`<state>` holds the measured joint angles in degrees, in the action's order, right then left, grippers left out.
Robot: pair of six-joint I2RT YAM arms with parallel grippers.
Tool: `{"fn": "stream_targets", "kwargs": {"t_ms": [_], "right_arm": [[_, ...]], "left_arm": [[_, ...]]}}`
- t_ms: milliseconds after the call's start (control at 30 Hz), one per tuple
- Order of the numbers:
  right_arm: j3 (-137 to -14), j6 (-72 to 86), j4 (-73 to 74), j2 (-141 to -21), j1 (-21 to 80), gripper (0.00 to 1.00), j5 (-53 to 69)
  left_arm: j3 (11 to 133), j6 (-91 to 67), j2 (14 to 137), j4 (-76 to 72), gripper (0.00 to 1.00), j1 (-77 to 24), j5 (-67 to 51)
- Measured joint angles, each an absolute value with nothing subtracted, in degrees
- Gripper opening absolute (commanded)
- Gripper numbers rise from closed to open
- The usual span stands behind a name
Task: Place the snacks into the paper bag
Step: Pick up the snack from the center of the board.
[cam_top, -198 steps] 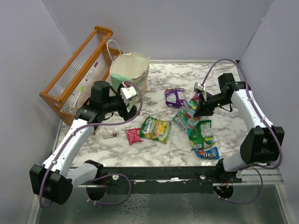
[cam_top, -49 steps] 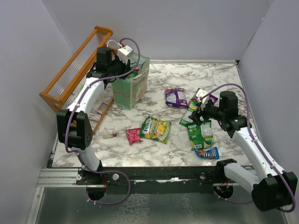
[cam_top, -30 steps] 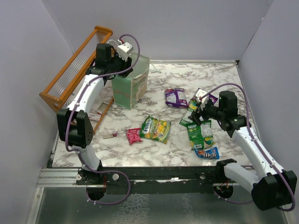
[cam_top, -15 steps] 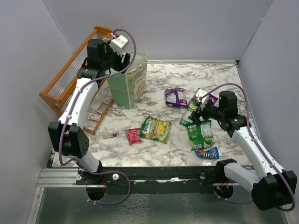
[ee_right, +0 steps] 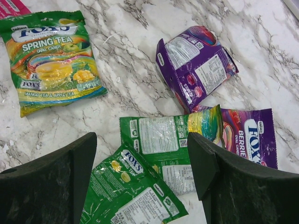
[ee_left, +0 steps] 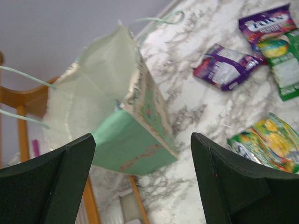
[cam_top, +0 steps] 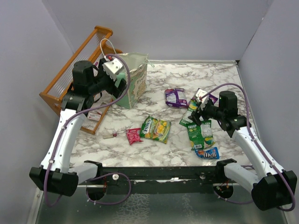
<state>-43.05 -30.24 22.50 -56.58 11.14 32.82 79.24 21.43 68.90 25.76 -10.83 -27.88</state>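
the left gripper [ee_left: 141,140] stands wide open and empty, with the paper bag [ee_left: 112,93] just ahead of it on the marbled worktop [ee_left: 196,98]. the bag is boxy, mint-green on one face and cream on another, with a printed side panel and thin pale loop handles. the right gripper [ee_right: 141,140] is spread wide too, holding nothing, above the glossy snacks [ee_right: 159,135] lying flat beneath it: green, purple and yellow-green packets, some overlapping.
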Motion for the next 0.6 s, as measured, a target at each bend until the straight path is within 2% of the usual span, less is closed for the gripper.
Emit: {"fn": "stream_targets", "kwargs": {"t_ms": [300, 600], "right_arm": [[-43.03, -30.06, 22.41, -56.58, 11.14, 0.79, 32.45], [-43.0, -29.76, 22.24, -56.6, 10.24, 0.79, 32.38]], "left_arm": [[56.62, 22.81, 59.11, 29.32, 0.85, -18.2, -33.93], [44.23, 25.23, 64.53, 21.82, 0.83, -22.13, -34.94]]}}
